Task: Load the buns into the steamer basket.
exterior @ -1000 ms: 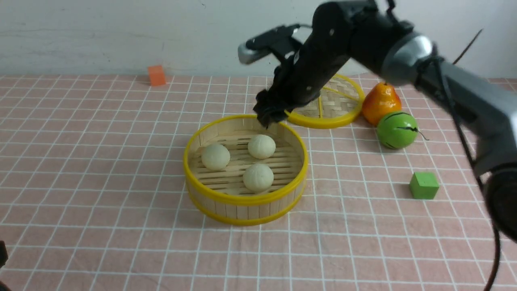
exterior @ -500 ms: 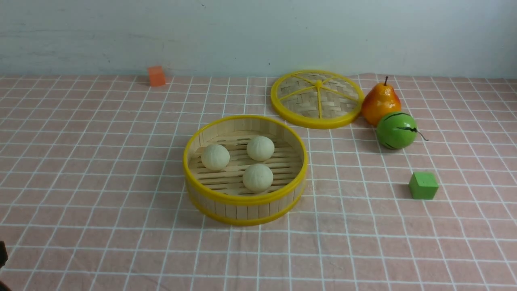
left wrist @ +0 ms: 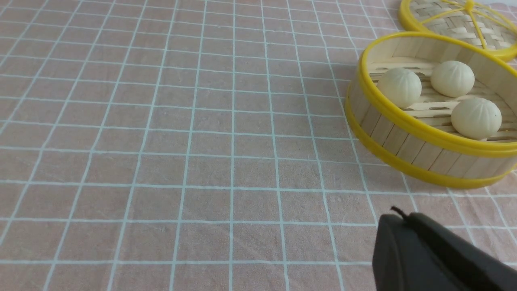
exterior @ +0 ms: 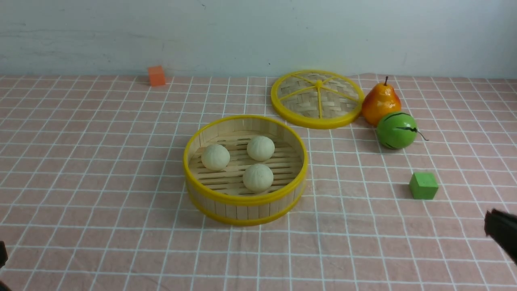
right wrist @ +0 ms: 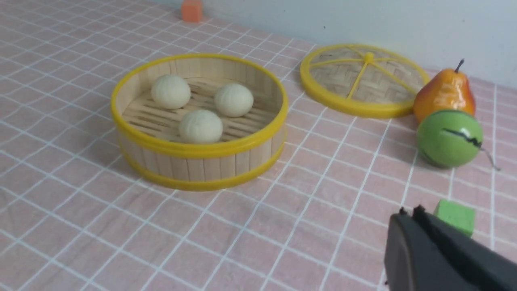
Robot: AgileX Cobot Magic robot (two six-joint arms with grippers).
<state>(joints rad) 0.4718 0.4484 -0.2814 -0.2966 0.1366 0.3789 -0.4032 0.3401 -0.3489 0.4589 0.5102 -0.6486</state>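
The steamer basket (exterior: 245, 199) stands mid-table with three cream-white buns inside: one on the left (exterior: 215, 157), one at the back (exterior: 260, 148), one at the front (exterior: 258, 177). My right gripper (exterior: 501, 230) shows only as a dark tip at the near right edge, far from the basket. In the right wrist view its jaws (right wrist: 410, 214) are shut on nothing, close to the green cube. My left gripper (left wrist: 398, 218) hangs shut and empty over bare cloth, far to the left of the basket.
A flat woven lid (exterior: 318, 99) lies behind the basket to the right. Beside it stand a pear (exterior: 380, 101) and a green striped melon (exterior: 396, 130). A green cube (exterior: 423, 185) sits at the near right, an orange cube (exterior: 156, 75) by the far wall.
My right arm has left the basket's far rim and drawn back to the near right edge. Its jaws have shut. The buns have not moved.
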